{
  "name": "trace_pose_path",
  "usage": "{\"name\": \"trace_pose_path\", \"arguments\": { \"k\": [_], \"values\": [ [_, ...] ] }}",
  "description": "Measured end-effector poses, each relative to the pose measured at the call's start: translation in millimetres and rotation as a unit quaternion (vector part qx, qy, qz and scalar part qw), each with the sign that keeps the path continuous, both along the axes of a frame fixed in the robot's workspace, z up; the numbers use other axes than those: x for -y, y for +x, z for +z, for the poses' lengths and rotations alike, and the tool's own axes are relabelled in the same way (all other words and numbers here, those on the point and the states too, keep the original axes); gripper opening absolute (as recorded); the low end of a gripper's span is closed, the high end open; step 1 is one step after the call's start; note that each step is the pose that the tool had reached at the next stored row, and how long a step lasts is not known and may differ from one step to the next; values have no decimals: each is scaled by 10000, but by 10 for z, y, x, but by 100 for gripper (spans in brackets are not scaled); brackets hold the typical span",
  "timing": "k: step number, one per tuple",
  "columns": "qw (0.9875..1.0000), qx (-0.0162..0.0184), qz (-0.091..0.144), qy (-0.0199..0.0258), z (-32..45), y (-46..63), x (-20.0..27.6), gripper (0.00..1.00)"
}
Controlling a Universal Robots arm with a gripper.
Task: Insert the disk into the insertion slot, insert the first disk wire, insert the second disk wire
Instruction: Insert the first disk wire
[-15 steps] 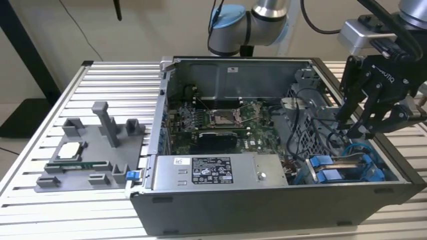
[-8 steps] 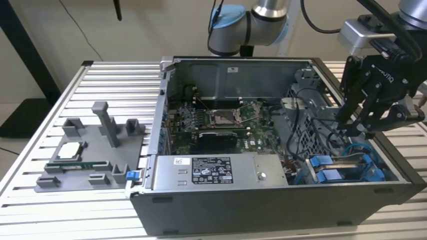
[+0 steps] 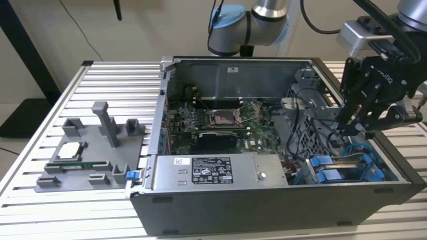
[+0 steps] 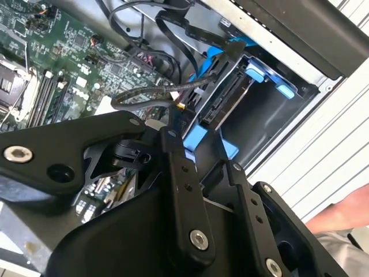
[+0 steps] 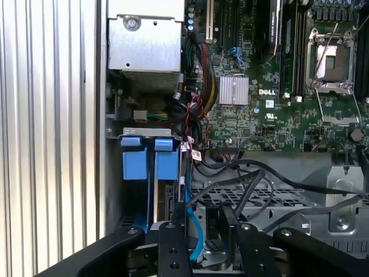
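Note:
Two blue-fronted carriers sit side by side in the grey insertion slot (image 5: 147,132) at the case's corner. The disk (image 5: 167,163) looks like the one on the motherboard side, seated in the cage, with its blue frame (image 4: 214,86) and dark connector edge in the second wrist view. In the exterior view it is the blue block (image 3: 319,161). My gripper (image 3: 358,131) hangs just above the cage, fingers (image 5: 170,234) apart, open (image 4: 196,135). A black wire (image 4: 144,92) ends in a connector beside one fingertip. A blue cable (image 5: 195,231) runs between the fingers.
The labelled grey power-supply box (image 3: 213,170) lies along the case's near wall beside the cage. Loose black cables (image 5: 277,179) cross a perforated bracket. A grey fixture (image 3: 93,150) with a processor sits on the slatted table. A person's arm (image 4: 340,213) is near the case.

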State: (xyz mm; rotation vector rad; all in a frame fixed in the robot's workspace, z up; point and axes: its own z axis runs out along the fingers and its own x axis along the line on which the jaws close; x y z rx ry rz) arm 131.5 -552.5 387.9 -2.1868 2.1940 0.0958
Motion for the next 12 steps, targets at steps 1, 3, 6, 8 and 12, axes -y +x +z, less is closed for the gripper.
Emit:
{"name": "trace_pose_path", "arguments": {
  "k": [1,3,6,8,12],
  "values": [
    [10000,0,2,-1,0,0,-2,100],
    [10000,1,5,0,-2,0,-3,100],
    [10000,2,7,9,-3,0,-5,100],
    [10000,5,8,25,-6,-1,-4,100],
    [10000,10,14,55,-10,0,-4,100]
  ]
}}
